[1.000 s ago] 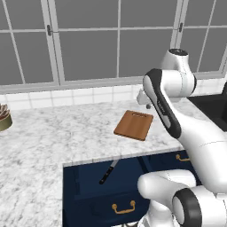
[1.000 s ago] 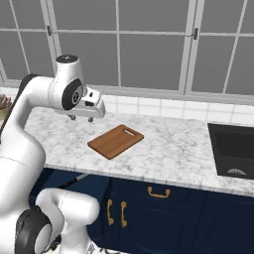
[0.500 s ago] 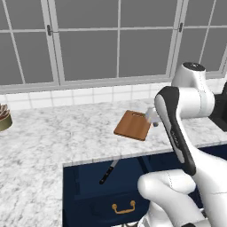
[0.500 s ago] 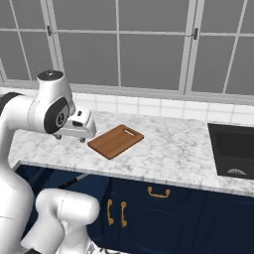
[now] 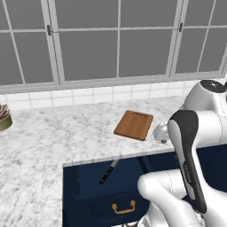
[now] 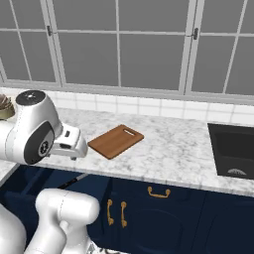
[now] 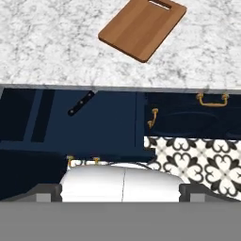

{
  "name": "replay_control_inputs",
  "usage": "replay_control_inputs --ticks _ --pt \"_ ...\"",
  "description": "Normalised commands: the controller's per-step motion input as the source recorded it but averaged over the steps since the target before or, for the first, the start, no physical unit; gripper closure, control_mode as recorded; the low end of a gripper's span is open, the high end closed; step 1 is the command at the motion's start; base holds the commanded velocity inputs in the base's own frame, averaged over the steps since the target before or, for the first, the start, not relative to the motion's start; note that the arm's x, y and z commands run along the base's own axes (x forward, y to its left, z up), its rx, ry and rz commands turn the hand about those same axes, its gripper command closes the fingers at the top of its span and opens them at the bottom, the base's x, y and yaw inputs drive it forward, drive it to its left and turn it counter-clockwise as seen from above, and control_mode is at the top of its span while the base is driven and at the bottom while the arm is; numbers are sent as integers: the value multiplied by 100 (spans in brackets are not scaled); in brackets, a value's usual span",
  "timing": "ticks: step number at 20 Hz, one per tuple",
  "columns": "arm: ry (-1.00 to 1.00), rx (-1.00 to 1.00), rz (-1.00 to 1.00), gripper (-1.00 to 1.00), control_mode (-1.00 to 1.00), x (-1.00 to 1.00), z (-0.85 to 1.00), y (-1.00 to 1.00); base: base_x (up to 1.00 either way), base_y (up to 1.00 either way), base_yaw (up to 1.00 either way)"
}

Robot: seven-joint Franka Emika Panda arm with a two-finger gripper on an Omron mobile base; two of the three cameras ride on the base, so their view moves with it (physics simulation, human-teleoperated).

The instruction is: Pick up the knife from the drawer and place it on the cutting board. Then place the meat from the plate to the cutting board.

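At the far left of the left base view a small bowl-like pot with brownish contents sits on the white marbled counter, just below the tiled wall under the grey windows. Moving right along the counter's front edge, the drawer stands pulled out, navy blue with a small brass handle on its front. Inside it lies the knife, black handle nearer the drawer front, thin blade angled up toward the counter edge, partly tucked beneath it. In the hand view the knife shows as a dark handle just under the counter lip. Further right, the cutting board rests flat on the counter, turned at a slant, its slot handle at the far end; nothing lies on it. Just right of the board's near corner, the tool hangs at the counter's front edge, well apart from the knife. In the hand view its two dark fingertips stand spread wide at either side, pinching nothing. At the far right of the right base view a dark sink is set into the counter.
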Motion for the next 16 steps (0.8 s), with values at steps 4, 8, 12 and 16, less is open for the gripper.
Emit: replay_control_inputs --ticks 4,8,12,16 --pt "0 0 0 -100 100 -28 -1 0 -28 -17 0" --pt "0 0 0 -100 100 0 0 0 -38 -88 0" --pt "0 0 0 -100 100 0 0 0 -24 -100 13" --pt "0 0 0 -100 100 0 0 0 3 -75 47"
